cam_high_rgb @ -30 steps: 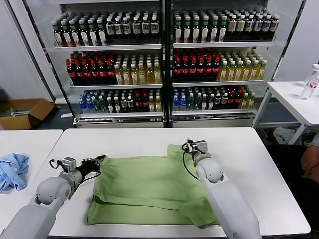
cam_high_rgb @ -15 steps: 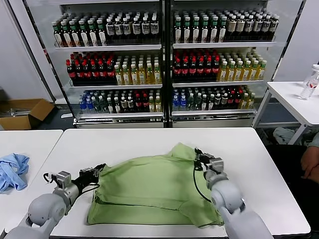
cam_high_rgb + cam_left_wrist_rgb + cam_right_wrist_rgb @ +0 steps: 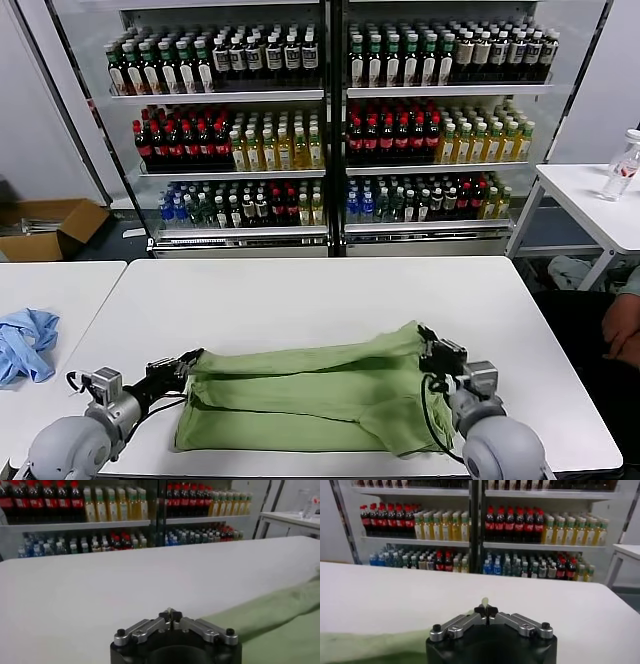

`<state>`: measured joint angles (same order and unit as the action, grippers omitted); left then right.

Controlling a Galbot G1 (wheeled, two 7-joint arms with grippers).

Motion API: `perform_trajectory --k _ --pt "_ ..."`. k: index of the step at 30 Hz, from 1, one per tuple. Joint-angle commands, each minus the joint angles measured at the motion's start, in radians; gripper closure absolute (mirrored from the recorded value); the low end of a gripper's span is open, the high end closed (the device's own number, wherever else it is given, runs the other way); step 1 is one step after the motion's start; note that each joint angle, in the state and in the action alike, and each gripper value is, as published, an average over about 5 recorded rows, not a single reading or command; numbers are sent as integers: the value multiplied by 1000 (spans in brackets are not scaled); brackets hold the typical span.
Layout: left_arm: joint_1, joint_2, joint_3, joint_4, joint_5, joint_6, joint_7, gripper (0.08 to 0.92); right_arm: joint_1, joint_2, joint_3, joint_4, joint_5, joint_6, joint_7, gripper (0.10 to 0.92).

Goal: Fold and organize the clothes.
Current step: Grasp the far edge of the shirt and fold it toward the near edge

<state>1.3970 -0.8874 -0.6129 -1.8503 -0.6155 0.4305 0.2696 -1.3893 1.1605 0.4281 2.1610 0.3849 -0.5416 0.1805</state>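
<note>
The clothes are one light green shirt [image 3: 300, 395] lying on the white table [image 3: 300, 290] as a wide, low band, its far edge doubled over toward the front. My left gripper [image 3: 188, 360] is shut on the shirt's far left corner, low over the table. My right gripper [image 3: 427, 347] is shut on the far right corner, holding it slightly raised. In the left wrist view the left gripper [image 3: 170, 614] has its jaws together and green cloth [image 3: 280, 620] trails off beside it. In the right wrist view a sliver of shirt [image 3: 484, 601] pokes out of the shut right gripper [image 3: 485, 610].
A crumpled light blue cloth [image 3: 25, 340] lies on the neighbouring table to the left. Drink coolers [image 3: 330, 130] stand behind the table, with a cardboard box [image 3: 50, 225] on the floor. A side table with a bottle [image 3: 622, 165] and a person's hand [image 3: 622, 330] are at the right.
Both grippers have drawn back toward the table's front, carrying the shirt's far edge with them. The shirt went from a broad spread to a narrow folded band.
</note>
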Motion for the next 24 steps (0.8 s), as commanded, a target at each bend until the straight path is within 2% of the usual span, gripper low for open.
perform_trajectory --k 1,7,15,19,24 --pt "60 -1 -61 -21 10 11 78 919 -180 -6 52 109 -5 1 -1 920" --pt "82 0 -67 -20 64 25 136 919 -229 4 48 109 -36 10 -3 919" --pt "67 -7 -45 18 113 12 109 906 -263 15 22 87 -100 19 5 919" --pt "68 -10 -51 10 131 0 83 811 -259 12 25 86 -127 14 18 882" --pt "76 -8 -76 -57 156 -20 9 672 -254 13 28 95 -127 14 28 745"
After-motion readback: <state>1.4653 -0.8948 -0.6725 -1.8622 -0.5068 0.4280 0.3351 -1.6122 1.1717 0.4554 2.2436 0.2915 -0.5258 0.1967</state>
